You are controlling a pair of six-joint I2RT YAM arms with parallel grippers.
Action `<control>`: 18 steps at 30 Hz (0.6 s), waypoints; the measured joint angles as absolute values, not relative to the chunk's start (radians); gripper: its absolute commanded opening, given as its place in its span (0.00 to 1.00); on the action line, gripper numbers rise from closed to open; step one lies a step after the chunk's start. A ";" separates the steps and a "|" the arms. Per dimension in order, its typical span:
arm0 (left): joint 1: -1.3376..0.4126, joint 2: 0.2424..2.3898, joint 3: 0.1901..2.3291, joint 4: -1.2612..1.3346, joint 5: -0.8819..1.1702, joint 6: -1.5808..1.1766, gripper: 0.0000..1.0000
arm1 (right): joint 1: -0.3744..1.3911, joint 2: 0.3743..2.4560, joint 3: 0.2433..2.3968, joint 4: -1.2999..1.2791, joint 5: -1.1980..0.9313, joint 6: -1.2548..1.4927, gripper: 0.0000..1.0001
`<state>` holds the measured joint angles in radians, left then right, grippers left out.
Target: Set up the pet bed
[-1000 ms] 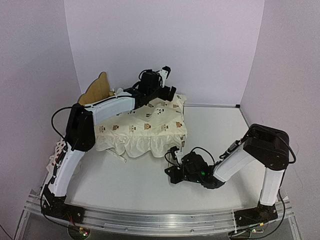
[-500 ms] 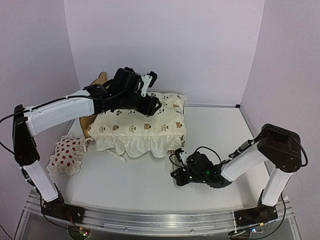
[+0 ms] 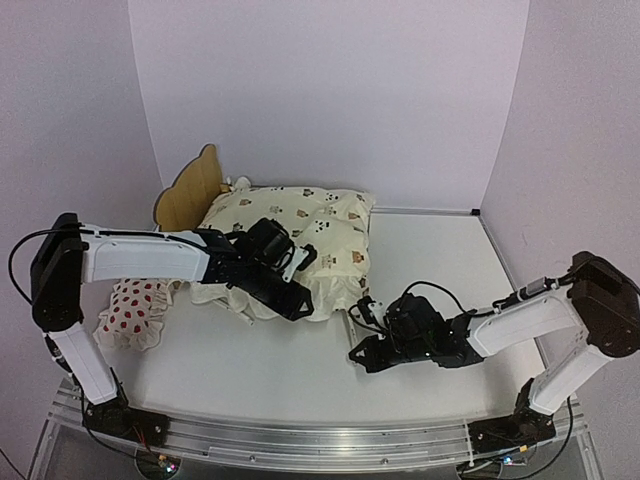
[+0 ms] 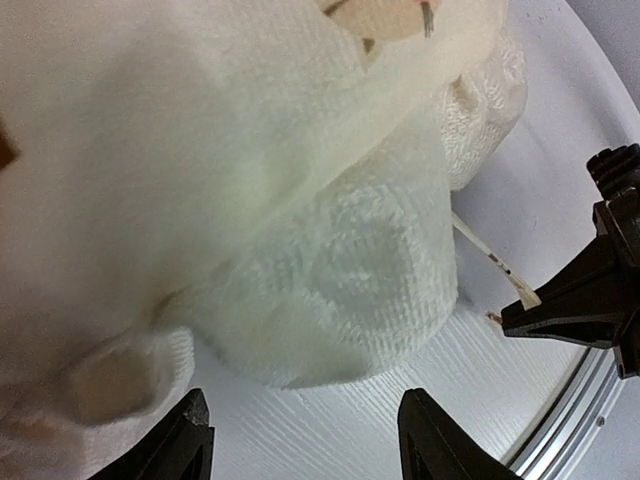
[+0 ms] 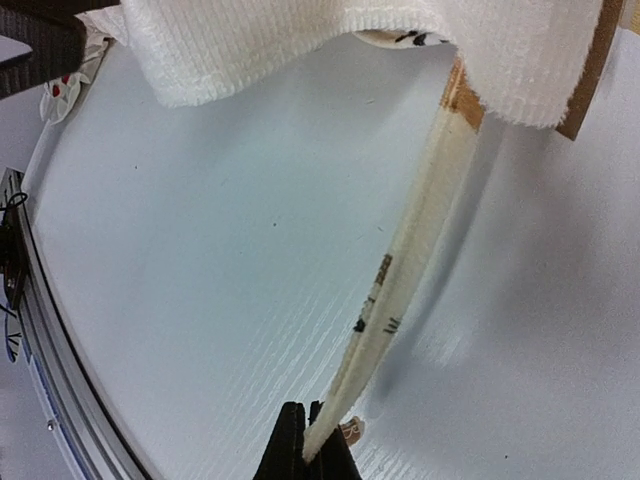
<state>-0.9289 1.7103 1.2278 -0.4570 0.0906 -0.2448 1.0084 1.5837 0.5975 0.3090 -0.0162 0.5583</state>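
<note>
Mostly hidden, the pet bed (image 3: 190, 185) stands at about ten o'clock on the white table (image 3: 440, 250), close to the back wall. Only its ear-shaped plywood head end shows above what covers it. A cream ruffled cushion (image 3: 300, 215) printed with small bear faces lies over the frame, its frilled edge hanging down on the six o'clock side. In the right wrist view, two plywood edges show just under that frill.

A thin cream tie strap (image 5: 400, 290) runs from the cushion's underside towards five o'clock, down to the table. The right gripper (image 5: 305, 445) is clenched on the strap's free end, fingers pressed together low over the table, at about five o'clock from the bed.

The left gripper (image 4: 310, 450) sits at the cushion's six o'clock edge. Its fingers are spread apart with only bare table between them, and the frill lies just ahead of them. From its wrist camera the black fingers of the right gripper appear at three o'clock.

A small white pillow (image 3: 135, 305) with red spots lies on the table at about eight o'clock from the bed, under the left arm's forearm and apart from both grippers.
</note>
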 measured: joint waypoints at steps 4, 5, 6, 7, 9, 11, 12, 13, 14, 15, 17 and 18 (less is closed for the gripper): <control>-0.940 1.799 1.234 -0.410 0.150 -0.247 0.59 | 1.008 1.544 0.584 0.260 -0.028 0.572 0.00; -0.945 1.830 1.240 -0.408 0.162 -0.249 0.59 | 1.008 1.538 0.582 0.250 -0.027 0.575 0.00; -0.950 1.864 1.248 -0.406 0.172 -0.251 0.60 | 1.008 1.536 0.582 0.240 -0.027 0.576 0.00; -0.955 1.892 1.255 -0.403 0.180 -0.253 0.61 | 1.008 1.536 0.582 0.232 -0.026 0.577 0.00; -0.965 1.932 1.260 -0.399 0.190 -0.257 0.63 | 1.008 1.537 0.582 0.216 -0.026 0.577 0.00; -0.975 1.948 1.260 -0.392 0.188 -0.261 0.67 | 1.008 1.546 0.582 0.212 -0.026 0.577 0.00; -0.980 1.953 1.260 -0.383 0.183 -0.264 0.69 | 1.008 1.554 0.582 0.212 -0.025 0.578 0.00; -0.986 1.956 1.260 -0.372 0.175 -0.264 0.71 | 1.008 1.564 0.583 0.211 -0.025 0.578 0.00; -0.993 1.958 1.260 -0.361 0.163 -0.266 0.73 | 1.008 1.574 0.583 0.210 -0.025 0.578 0.00; -1.001 1.961 1.262 -0.349 0.149 -0.269 0.74 | 1.008 1.585 0.584 0.209 -0.025 0.577 0.00; -1.016 1.969 1.267 -0.330 0.113 -0.267 0.73 | 1.008 1.606 0.590 0.207 -0.026 0.577 0.00; -1.022 1.973 1.275 -0.330 0.092 -0.267 0.73 | 1.008 1.616 0.596 0.206 -0.027 0.577 0.00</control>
<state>-1.0216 1.9735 1.2745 -0.3300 0.0920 -0.2670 1.0084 1.6164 0.5957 0.2060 -0.0273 0.5773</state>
